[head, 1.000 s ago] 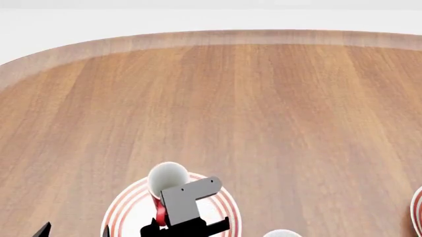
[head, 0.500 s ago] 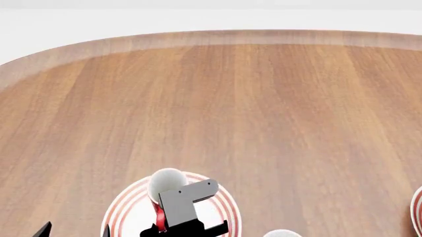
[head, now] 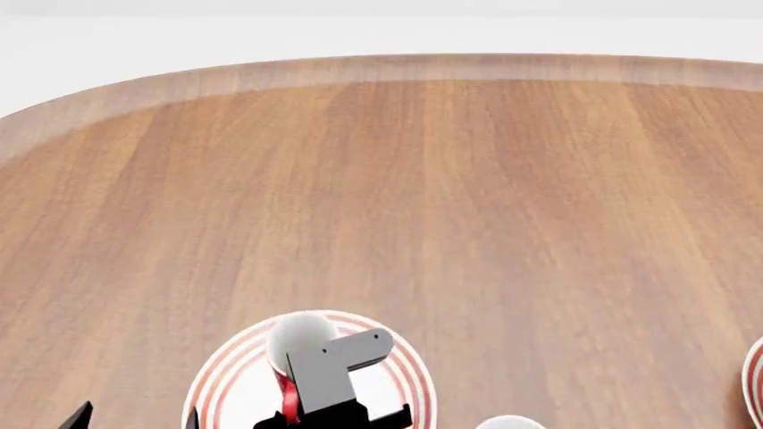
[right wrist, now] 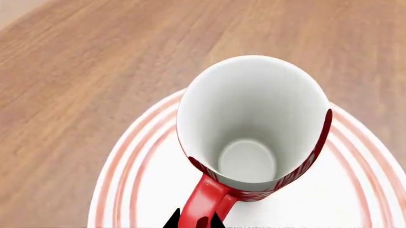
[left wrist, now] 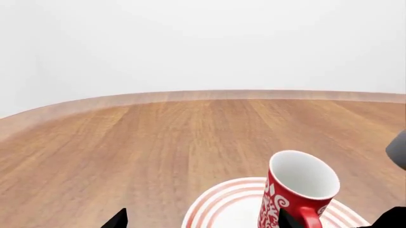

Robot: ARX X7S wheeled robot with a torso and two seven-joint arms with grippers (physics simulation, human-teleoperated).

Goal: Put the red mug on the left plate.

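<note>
- Your right end effector (right wrist: 195, 222) shows only as two dark fingertips either side of the red mug's handle, close against it; it looks clamped on the handle, though the contact itself sits at the very edge of the right wrist view.
- In the head view, that same end effector (head: 339, 380) appears as a grey bracket on a black body, covering most of the mug.
- The red mug (right wrist: 254, 130) is over the left plate (right wrist: 136, 164), leaning a little, its white inside open to the camera. You cannot tell from these views whether its base touches the plate.
- From the left wrist view, the red mug (left wrist: 295, 192) stands over the far part of the left plate (left wrist: 219, 209), handle turned toward the camera, white scrolls on its red wall.
- Your left end effector (left wrist: 254, 221) shows only as dark tips well apart at the near edge of that view, open and holding nothing.
- In the head view, the left plate (head: 227, 380) lies near your edge of the table (head: 453, 197).
- The table is warm brown wood with lengthwise grain and a lighter rounded rim curving across the far side.
- A white rim (head: 509, 422) and a ringed plate edge (head: 753, 380) peek in at your right.
- Beyond the table, you see a plain pale wall (left wrist: 203, 42).
</note>
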